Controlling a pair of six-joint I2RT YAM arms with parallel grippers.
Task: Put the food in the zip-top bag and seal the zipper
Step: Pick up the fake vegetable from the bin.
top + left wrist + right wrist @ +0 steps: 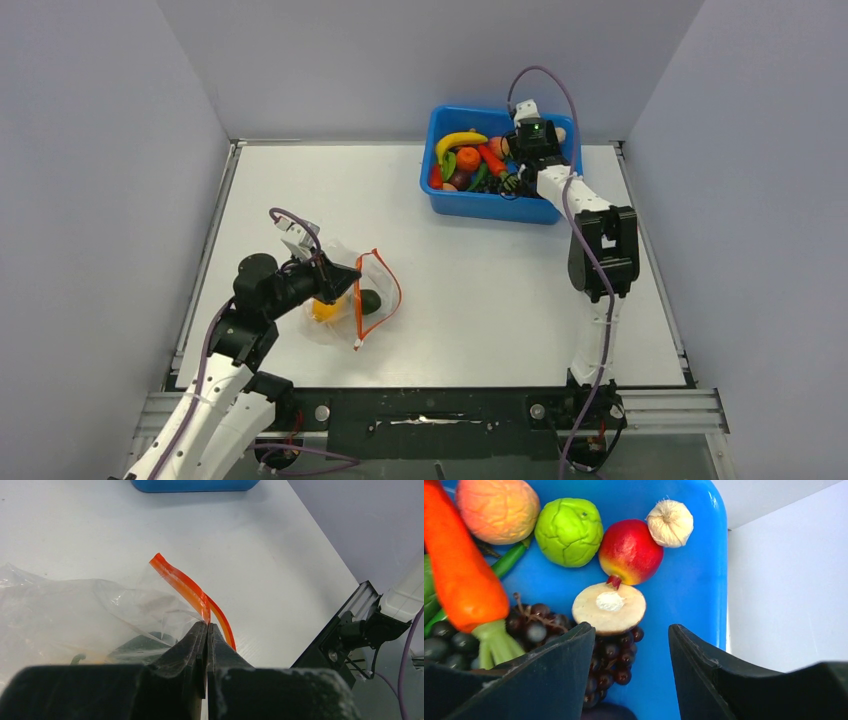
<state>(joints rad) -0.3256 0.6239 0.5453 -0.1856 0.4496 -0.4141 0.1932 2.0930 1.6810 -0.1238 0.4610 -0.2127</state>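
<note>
One left claw pinches the zipper between its tips (right claw gapes).

The left arm and right arm share white link shells, black joint housings, looping purple cables, matte black wedge-shaped fingers, and a green light on the right wrist.

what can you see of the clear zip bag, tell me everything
The zip-top bag is clear, crinkly plastic lying on the white table, mouth open toward the right. Its orange-red zipper bows apart; the shut left gripper pinches that edge. Inside show a dark green piece and a yellow-orange piece.
</note>
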